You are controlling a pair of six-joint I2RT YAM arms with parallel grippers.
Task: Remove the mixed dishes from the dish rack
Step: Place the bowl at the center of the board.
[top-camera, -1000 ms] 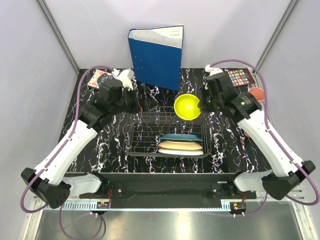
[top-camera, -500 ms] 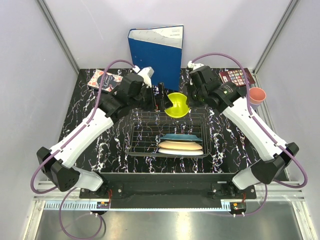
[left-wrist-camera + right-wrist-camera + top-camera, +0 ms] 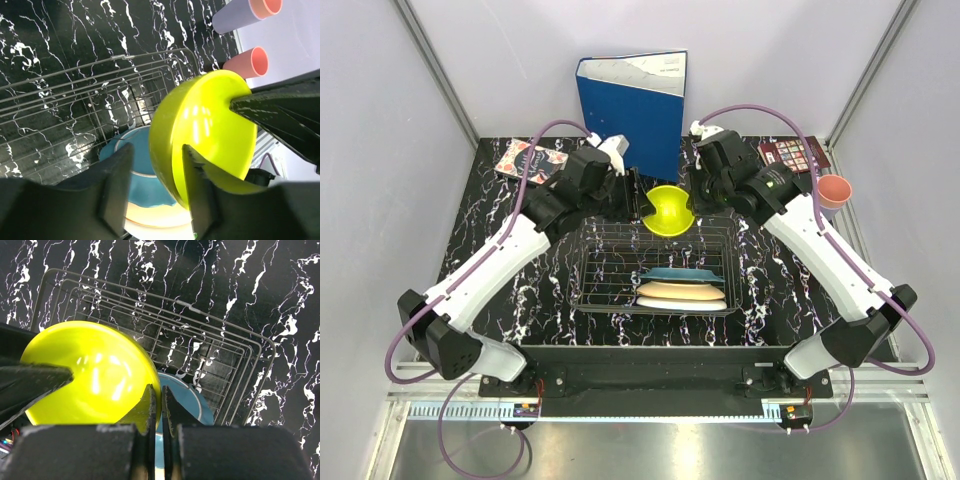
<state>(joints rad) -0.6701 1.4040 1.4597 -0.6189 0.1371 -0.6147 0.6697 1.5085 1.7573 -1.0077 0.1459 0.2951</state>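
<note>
Yellow-green bowl [image 3: 670,208] clenched in right end effector [image 3: 159,395], probably for handover; left end effector [image 3: 156,155] spread, straddling its rim.

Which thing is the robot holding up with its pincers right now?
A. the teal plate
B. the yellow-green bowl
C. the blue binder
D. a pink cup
B: the right pincer is shut on the rim of the yellow-green bowl, which is tipped on edge above the dish rack, and the left pincer is open with a finger on either side of that rim.
</note>
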